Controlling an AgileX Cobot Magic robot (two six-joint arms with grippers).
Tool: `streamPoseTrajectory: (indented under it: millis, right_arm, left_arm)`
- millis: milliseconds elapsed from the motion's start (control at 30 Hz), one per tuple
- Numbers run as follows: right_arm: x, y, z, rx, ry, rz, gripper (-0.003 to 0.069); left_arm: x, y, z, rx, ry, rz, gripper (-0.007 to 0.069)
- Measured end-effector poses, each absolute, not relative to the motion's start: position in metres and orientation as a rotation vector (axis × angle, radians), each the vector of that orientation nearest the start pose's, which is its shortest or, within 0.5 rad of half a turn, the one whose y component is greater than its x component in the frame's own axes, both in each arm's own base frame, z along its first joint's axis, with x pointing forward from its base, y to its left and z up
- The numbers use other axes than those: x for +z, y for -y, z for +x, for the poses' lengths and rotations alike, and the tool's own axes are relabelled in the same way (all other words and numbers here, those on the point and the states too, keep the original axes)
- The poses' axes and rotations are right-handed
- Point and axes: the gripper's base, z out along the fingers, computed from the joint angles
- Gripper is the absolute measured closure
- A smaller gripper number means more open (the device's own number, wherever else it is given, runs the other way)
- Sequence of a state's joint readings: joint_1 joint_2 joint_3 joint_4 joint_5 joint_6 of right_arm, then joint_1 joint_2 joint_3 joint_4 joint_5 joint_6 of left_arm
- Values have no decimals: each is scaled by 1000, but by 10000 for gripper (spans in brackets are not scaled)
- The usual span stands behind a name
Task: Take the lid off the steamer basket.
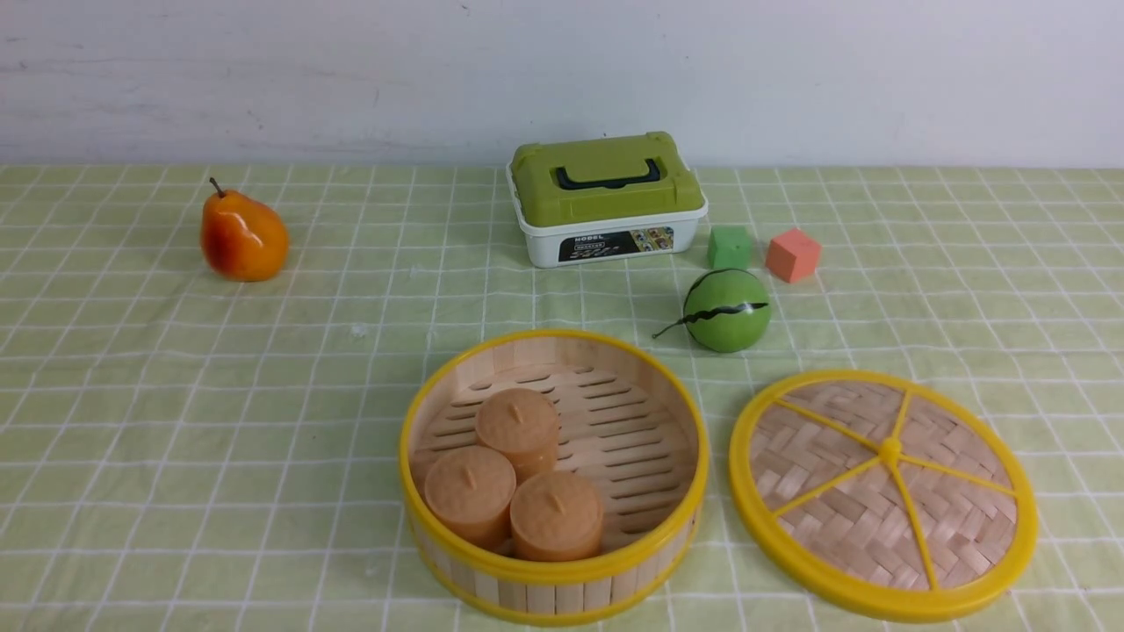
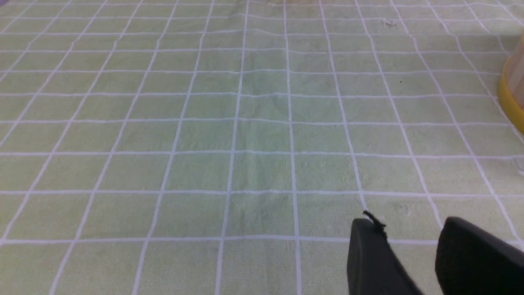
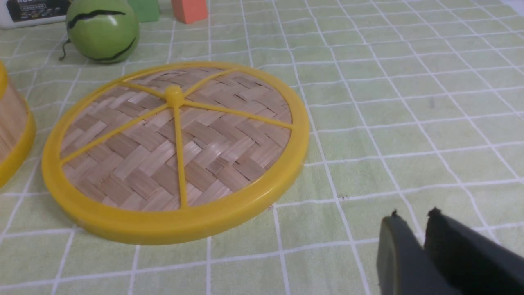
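The steamer basket [image 1: 553,575] stands open at the front middle of the table, with three tan round buns [image 1: 518,430] on its slotted floor. The lid [image 1: 843,500] lies flat on the cloth just right of the basket, apart from it. It also shows in the right wrist view [image 3: 176,151], with the basket's edge [image 3: 14,135] beside it. My right gripper [image 3: 414,215] hovers over bare cloth to the right of the lid, jaws nearly together and empty. My left gripper [image 2: 413,225] is over bare cloth left of the basket's edge [image 2: 511,94], jaws apart and empty. Neither gripper shows in the front view.
A white box with an olive-green lid [image 1: 606,197] stands at the back middle. A green ball [image 1: 727,310], a green cube [image 1: 730,247] and an orange cube [image 1: 792,254] sit behind the lid. A pear [image 1: 243,237] sits at the back left.
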State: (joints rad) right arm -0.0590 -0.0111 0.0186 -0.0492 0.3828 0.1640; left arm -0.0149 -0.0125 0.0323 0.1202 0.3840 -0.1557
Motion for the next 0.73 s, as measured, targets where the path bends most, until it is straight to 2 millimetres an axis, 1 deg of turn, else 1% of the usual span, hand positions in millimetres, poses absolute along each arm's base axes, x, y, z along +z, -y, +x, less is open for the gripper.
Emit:
streamPoseTrajectory:
  millis: [733]
  right_arm:
    - [173,5,52,24,-1865,178,545]
  left_arm:
    - [169,-3,52,2,-1884,-58,386]
